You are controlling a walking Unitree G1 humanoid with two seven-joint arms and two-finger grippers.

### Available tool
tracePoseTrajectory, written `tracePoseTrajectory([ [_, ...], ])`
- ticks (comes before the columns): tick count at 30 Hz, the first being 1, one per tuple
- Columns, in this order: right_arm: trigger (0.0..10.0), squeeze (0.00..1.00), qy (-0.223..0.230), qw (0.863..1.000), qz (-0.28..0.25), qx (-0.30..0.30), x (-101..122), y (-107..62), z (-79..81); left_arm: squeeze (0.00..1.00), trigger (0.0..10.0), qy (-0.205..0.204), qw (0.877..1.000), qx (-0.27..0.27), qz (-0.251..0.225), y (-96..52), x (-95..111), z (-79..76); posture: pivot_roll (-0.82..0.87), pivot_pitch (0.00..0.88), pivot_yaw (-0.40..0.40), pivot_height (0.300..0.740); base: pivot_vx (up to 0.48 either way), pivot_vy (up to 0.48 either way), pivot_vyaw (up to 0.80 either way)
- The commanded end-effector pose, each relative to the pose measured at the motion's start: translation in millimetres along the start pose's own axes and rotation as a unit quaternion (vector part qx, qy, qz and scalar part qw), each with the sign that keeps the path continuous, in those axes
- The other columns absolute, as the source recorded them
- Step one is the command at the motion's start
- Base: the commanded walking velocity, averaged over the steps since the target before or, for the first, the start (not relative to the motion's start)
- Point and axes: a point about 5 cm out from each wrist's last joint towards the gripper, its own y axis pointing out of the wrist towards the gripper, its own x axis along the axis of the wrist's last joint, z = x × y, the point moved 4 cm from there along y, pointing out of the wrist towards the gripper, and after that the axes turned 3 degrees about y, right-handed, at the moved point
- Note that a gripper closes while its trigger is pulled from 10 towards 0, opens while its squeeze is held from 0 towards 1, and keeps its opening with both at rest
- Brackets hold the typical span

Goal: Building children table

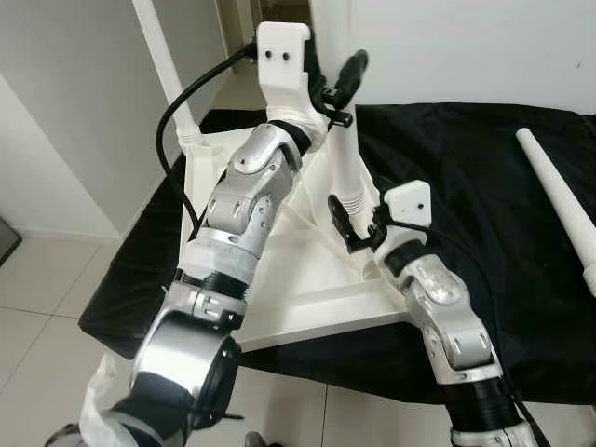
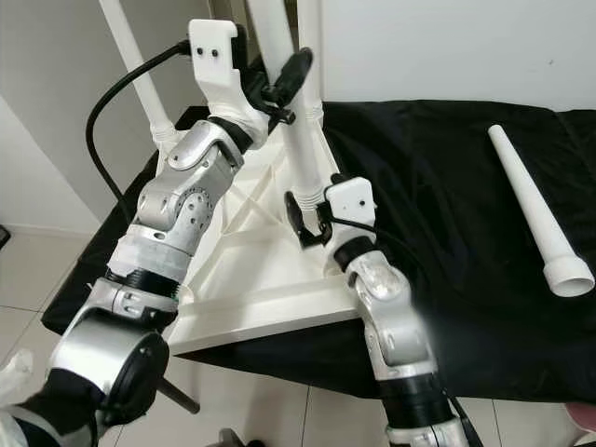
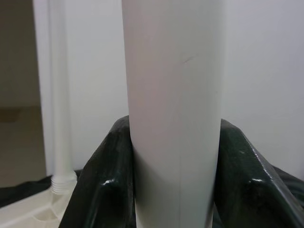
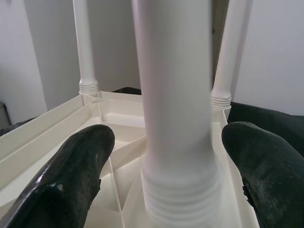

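Observation:
The white table top [image 1: 298,298] lies upside down on a black cloth. A white leg [image 1: 346,168] is held upright above its near right corner socket. High on that leg my left gripper [image 1: 340,93] is shut; in the left wrist view both black fingers [image 3: 107,185] press against the leg [image 3: 173,118]. My right gripper [image 1: 349,223] is low at the leg's threaded base and open. In the right wrist view its fingers [image 4: 71,185] stand on either side of the leg [image 4: 175,118] with gaps between.
Two more legs [image 4: 84,47] [image 4: 228,57] stand in the far corners. A loose white leg [image 2: 535,209] lies on the black cloth [image 2: 447,186] to the right. White walls stand behind, and tiled floor [image 1: 37,298] lies below at the left.

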Motion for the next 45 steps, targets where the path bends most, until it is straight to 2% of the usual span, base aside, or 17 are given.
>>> tracePoseTrajectory([
  [1, 10.0, 0.00, 0.002, 1.000, 0.011, 0.004, -4.4, 3.0, 4.6, 0.00, 10.0, 0.010, 1.000, 0.003, -0.001, -1.1, 2.8, -1.2, -0.09, 0.035, 0.106, 0.740, 0.000, 0.000, 0.00],
  [7, 10.0, 0.00, -0.008, 1.000, 0.005, -0.009, 1.5, 15.4, -2.0, 0.00, 10.0, 0.004, 1.000, -0.011, -0.002, -1.8, 1.3, -18.0, -0.08, 0.036, 0.099, 0.740, 0.000, 0.000, 0.00],
  [21, 10.0, 0.00, -0.022, 0.999, 0.007, -0.021, 10.8, 34.6, -9.8, 0.00, 10.0, 0.004, 1.000, -0.020, 0.000, -4.9, 0.4, -31.2, -0.08, 0.040, 0.083, 0.740, 0.000, 0.000, 0.00],
  [22, 8.5, 0.00, -0.023, 0.999, 0.009, -0.022, 10.6, 35.1, -10.2, 0.00, 10.0, 0.004, 1.000, -0.020, 0.000, -4.9, 0.5, -31.5, -0.08, 0.040, 0.083, 0.740, 0.000, 0.000, 0.00],
  [24, 4.8, 0.00, -0.023, 0.999, 0.013, -0.023, 10.0, 36.0, -11.1, 0.00, 10.0, 0.004, 1.000, -0.019, 0.000, -4.8, 0.9, -31.6, -0.08, 0.041, 0.081, 0.740, 0.000, 0.000, 0.00],
  [25, 4.8, 0.00, -0.023, 0.999, 0.013, -0.023, 10.0, 36.0, -11.1, 0.00, 10.0, 0.004, 1.000, -0.019, 0.000, -4.8, 0.9, -31.6, -0.08, 0.041, 0.081, 0.740, 0.000, 0.000, 0.00],
  [26, 3.9, 0.00, -0.023, 0.999, 0.016, -0.025, 9.1, 36.7, -11.9, 0.00, 10.0, 0.005, 1.000, -0.019, -0.001, -4.7, 1.1, -31.6, -0.08, 0.041, 0.079, 0.740, 0.000, 0.000, 0.00],
  [28, 3.9, 0.00, -0.022, 0.999, 0.019, -0.026, 8.4, 37.0, -12.4, 0.00, 10.0, 0.006, 1.000, -0.018, -0.001, -4.6, 1.2, -31.5, -0.08, 0.041, 0.079, 0.740, 0.000, 0.000, 0.00],
  [29, 0.0, 0.00, -0.021, 0.999, 0.025, -0.028, 6.1, 37.0, -13.1, 0.00, 10.0, 0.006, 1.000, -0.018, -0.002, -4.7, 1.9, -32.0, -0.08, 0.039, 0.078, 0.740, 0.000, 0.000, 0.00],
  [30, 0.6, 0.00, -0.017, 0.999, 0.030, -0.028, 3.9, 36.6, -13.0, 0.00, 10.0, 0.006, 1.000, -0.018, -0.003, -4.8, 2.6, -32.7, -0.08, 0.039, 0.078, 0.740, 0.000, 0.000, 0.00],
  [31, 0.0, 0.00, -0.017, 0.999, 0.032, -0.028, 2.7, 36.1, -12.8, 0.00, 10.0, 0.006, 1.000, -0.019, -0.004, -5.0, 3.1, -33.4, -0.08, 0.039, 0.078, 0.740, 0.000, 0.000, 0.00],
  [36, 0.0, 0.00, -0.016, 0.998, 0.040, -0.035, -0.9, 36.1, -13.6, 0.00, 10.0, 0.007, 1.000, -0.022, -0.005, -4.8, 3.7, -36.6, -0.08, 0.026, 0.077, 0.740, 0.000, 0.000, 0.00],
  [37, 1.8, 0.00, -0.014, 0.998, 0.041, -0.039, -1.6, 36.0, -14.2, 0.00, 10.0, 0.008, 1.000, -0.023, -0.005, -4.8, 3.7, -37.5, -0.08, 0.026, 0.077, 0.740, 0.000, 0.000, 0.00],
  [38, 4.9, 0.00, -0.013, 0.998, 0.042, -0.043, -1.8, 36.2, -14.6, 0.00, 10.0, 0.009, 1.000, -0.025, -0.005, -4.7, 4.0, -38.4, -0.07, 0.027, 0.080, 0.740, 0.000, 0.000, 0.00],
  [39, 10.0, 0.00, -0.010, 0.998, 0.043, -0.046, -2.1, 36.3, -14.9, 0.00, 10.0, 0.012, 1.000, -0.029, -0.005, -4.7, 4.2, -40.2, -0.07, 0.027, 0.080, 0.740, 0.000, 0.000, 0.00],
  [44, 10.0, 0.00, 0.002, 0.998, 0.041, -0.057, -0.8, 37.0, -15.0, 0.00, 10.0, 0.017, 0.999, -0.042, -0.005, -5.9, 4.7, -44.9, -0.07, 0.033, 0.086, 0.740, 0.000, 0.000, 0.00],
  [45, 10.0, 0.00, 0.004, 0.997, 0.041, -0.059, -0.8, 37.1, -14.6, 0.00, 10.0, 0.006, 0.999, -0.053, -0.007, -7.0, 5.1, -47.8, -0.07, 0.035, 0.089, 0.740, 0.000, 0.000, 0.00],
])
